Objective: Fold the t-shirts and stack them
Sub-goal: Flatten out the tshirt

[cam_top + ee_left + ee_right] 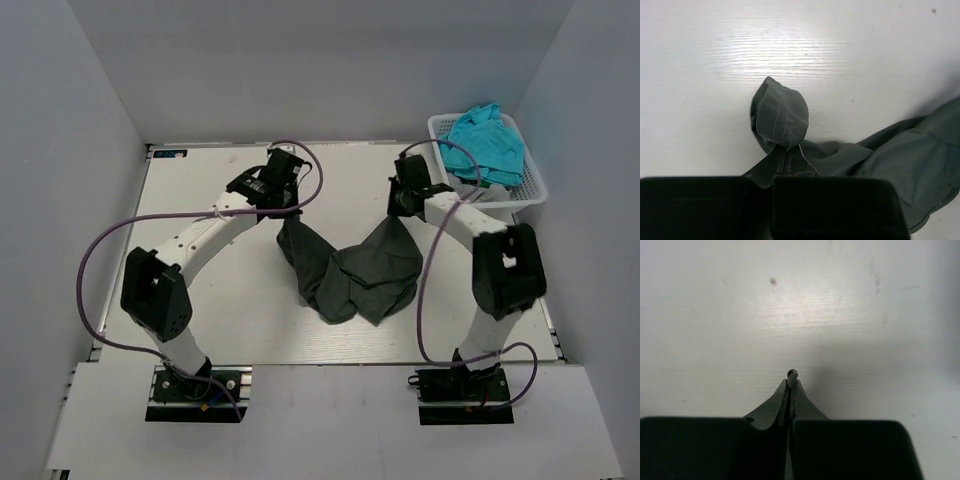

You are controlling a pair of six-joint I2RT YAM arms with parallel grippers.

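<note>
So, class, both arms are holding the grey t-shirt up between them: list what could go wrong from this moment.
1. The right pincer pinches only a thin sliver of the grey t-shirt; it may slip out.
2. The shirt sags bunched between it and the left pincer, so it may land creased.
3. The right arm works close to the basket and might knock it.

You will find no text, number or brand that can be read in any view. One small blue sticker (172, 153) sits on the table (240, 330) edge, upper left of the top view, but it is too small to read.
</note>
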